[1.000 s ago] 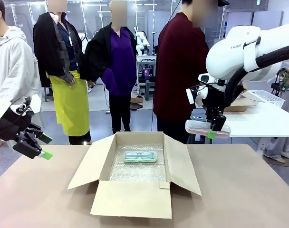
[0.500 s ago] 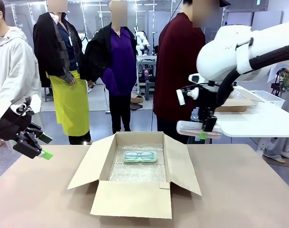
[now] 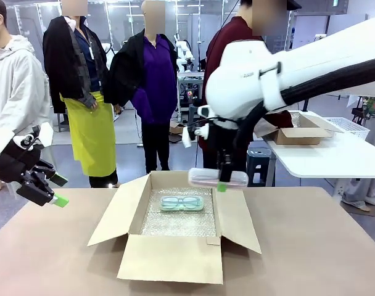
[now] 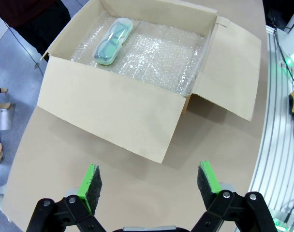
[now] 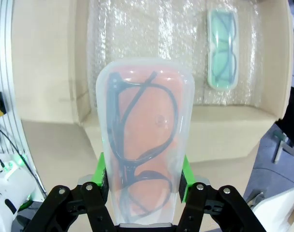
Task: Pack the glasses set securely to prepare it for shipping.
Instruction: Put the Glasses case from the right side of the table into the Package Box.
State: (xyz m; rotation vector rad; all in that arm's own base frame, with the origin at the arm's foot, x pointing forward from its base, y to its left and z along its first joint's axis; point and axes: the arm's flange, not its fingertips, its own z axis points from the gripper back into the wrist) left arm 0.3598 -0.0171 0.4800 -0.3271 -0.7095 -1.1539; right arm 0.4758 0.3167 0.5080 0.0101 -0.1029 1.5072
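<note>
Front: right tool (image 3: 222, 185) clamped on pink case (image 3: 206, 178), held level over the right rear edge of the open cardboard box (image 3: 169, 256). Mint-green case (image 3: 182, 203) lies on bubble wrap (image 3: 175, 225) inside the box. Left tool (image 3: 60, 190) raised near the table's (image 3: 311, 246) left side.
Left wrist: jaws spread wide, nothing between.
Right wrist: green pads (image 5: 102, 169) press pink case's long sides; dark frames visible inside.
</note>
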